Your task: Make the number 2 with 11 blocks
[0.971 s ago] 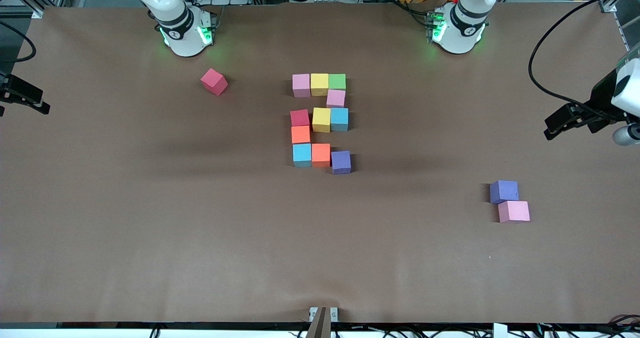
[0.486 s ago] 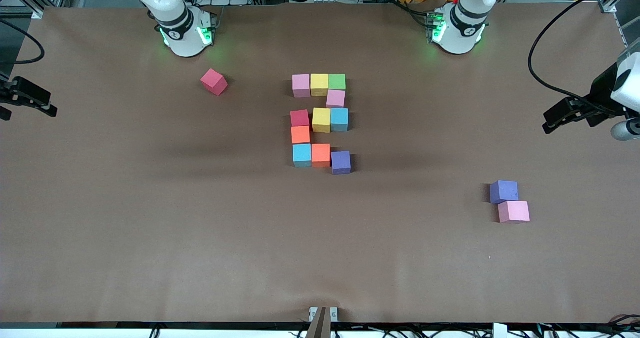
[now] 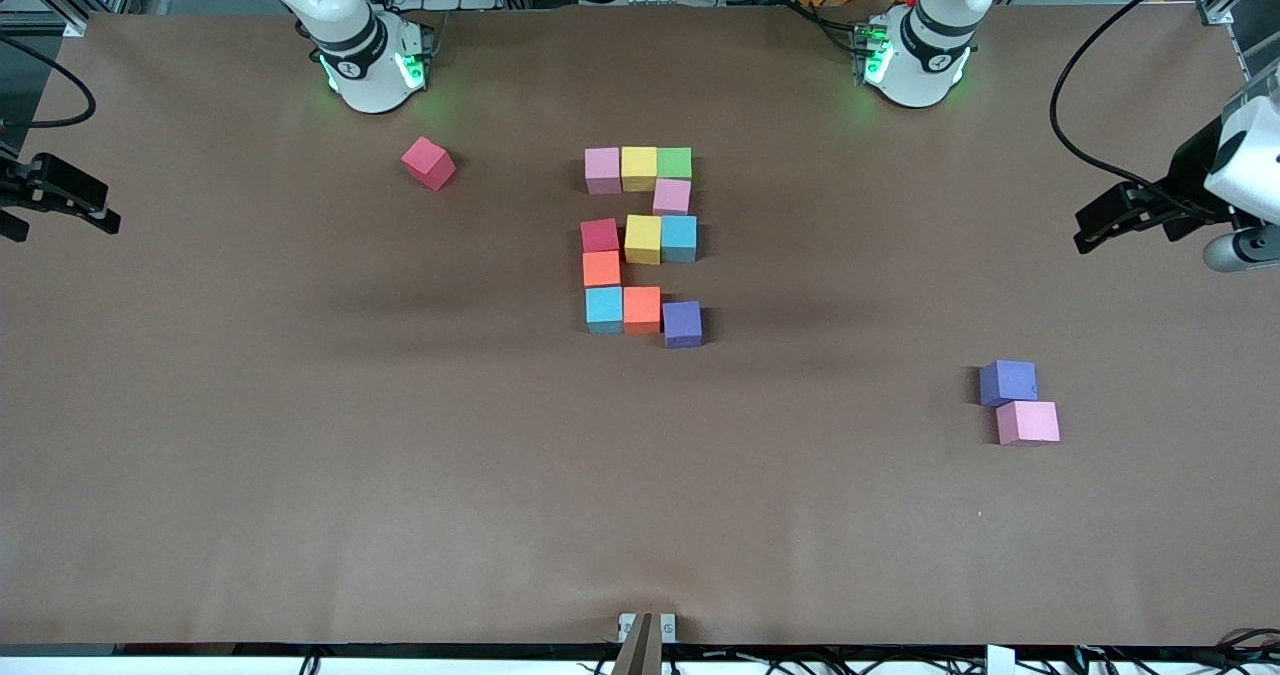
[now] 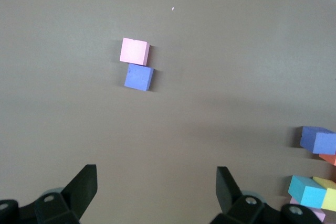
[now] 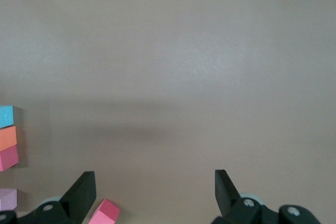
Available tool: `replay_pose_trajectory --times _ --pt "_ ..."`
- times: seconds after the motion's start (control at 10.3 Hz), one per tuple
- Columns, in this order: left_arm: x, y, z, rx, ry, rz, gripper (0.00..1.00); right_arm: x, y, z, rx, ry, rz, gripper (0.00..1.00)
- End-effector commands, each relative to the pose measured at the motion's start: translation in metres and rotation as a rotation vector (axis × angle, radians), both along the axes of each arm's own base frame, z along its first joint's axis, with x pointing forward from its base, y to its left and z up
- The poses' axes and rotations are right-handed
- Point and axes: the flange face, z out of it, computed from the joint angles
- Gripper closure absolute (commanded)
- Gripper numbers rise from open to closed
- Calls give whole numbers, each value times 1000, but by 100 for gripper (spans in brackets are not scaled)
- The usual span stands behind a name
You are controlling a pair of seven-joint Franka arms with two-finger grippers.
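The number 2 [image 3: 641, 245] lies mid-table, made of blocks: pink [image 3: 602, 170], yellow [image 3: 639, 168] and green [image 3: 675, 163] in the row nearest the bases, and purple [image 3: 682, 324] at the corner nearest the front camera. My left gripper [image 3: 1088, 230] hangs open and empty over bare table at the left arm's end. Its wrist view shows the left gripper [image 4: 156, 182] with wide-spread fingers. My right gripper [image 3: 106, 220] hangs open and empty over the right arm's end; in its own view the right gripper [image 5: 155, 184] frames bare table.
A loose purple block [image 3: 1007, 382] and pink block [image 3: 1027, 422] touch each other toward the left arm's end, nearer the front camera than the digit. A loose red block [image 3: 428, 163] sits tilted near the right arm's base [image 3: 365, 65].
Both grippers have drifted slightly inward from the table ends; the left one also shifted toward the bases' side. No block has moved.
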Motion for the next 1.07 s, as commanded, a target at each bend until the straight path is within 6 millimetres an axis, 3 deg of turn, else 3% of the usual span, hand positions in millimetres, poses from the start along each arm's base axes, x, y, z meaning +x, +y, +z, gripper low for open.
replay_pose_trajectory --times 0.0,0.19,0.97 --pt "-2 -5 7 -15 9 -59 0 1 2 0 11 -7 6 0" --pt "-2 -4 9 -18 6 -123 0 1 2 0 11 -7 6 0" --pt "-2 -8 5 -61 15 -105 0 1 2 0 11 -7 6 0"
